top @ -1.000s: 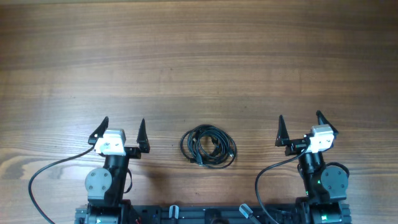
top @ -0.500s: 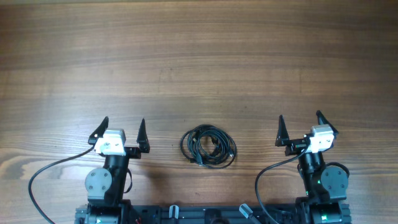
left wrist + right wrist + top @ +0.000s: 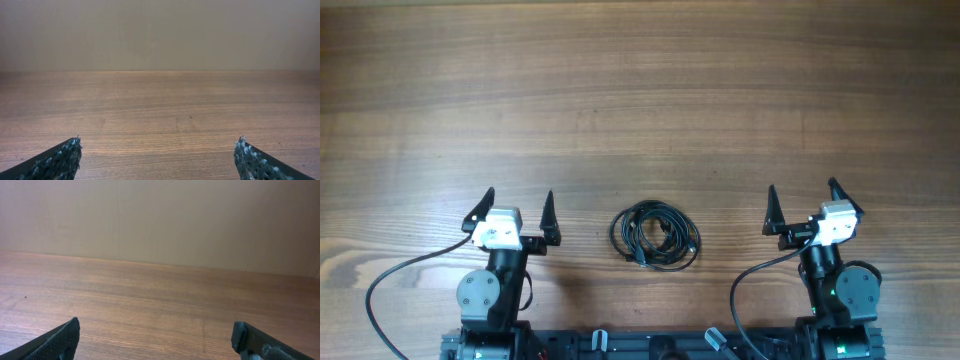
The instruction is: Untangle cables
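Two sets are flanking the cables [image 3: 655, 236], which are lying coiled at the surface's [image 3: 640, 100] 6 o'clock. Left fingers [image 3: 549, 215] at 9 o'clock and right fingers [image 3: 772, 210] at 3 o'clock are gaping empty, seemingly so each can take one side.

a brown wooden table [image 3: 640, 100] is filling the overhead view, its grain running side to side. a plain beige wall [image 3: 160, 32] is standing behind its far edge in both wrist views.
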